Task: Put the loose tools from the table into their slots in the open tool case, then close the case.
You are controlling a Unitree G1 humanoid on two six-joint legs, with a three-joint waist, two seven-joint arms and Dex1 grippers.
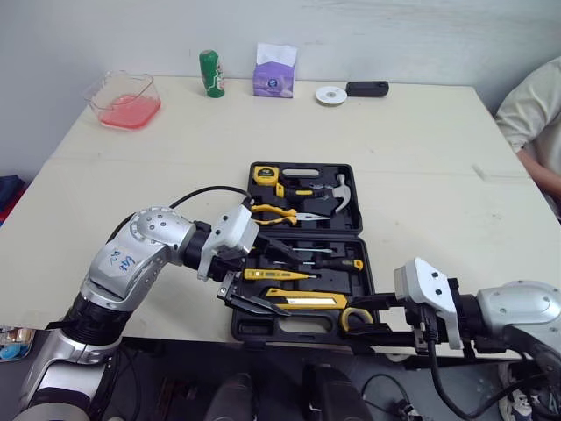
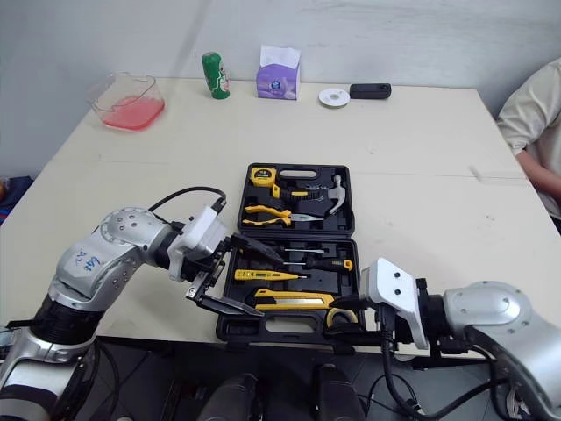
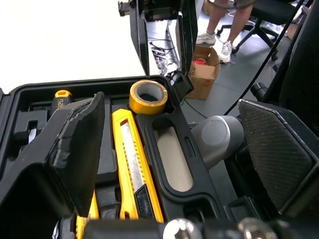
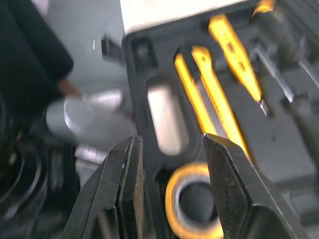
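— Which step are we on?
— Seating the last tool, I judge. The yellow tape roll [image 3: 144,107] sits in the 5 o'clock corner of the tool case [image 1: 302,235], which lies open at the table's [image 1: 421,175] 6 o'clock edge. My right gripper [image 4: 172,142] has its fingers parted either side of the roll, not pinching it.
— And the left?
— The left gripper [image 2: 267,282] is wide open and empty at the case's 8 o'clock, over the utility knife [image 1: 307,303]. Next I'd back both out, then fold the lid down from 12 o'clock.

Soft, even room light covers the table [image 1: 412,149]; the green can [image 1: 210,73] and tissue box [image 1: 274,70] cast only faint shadows. In the left wrist view that table glares blank white.
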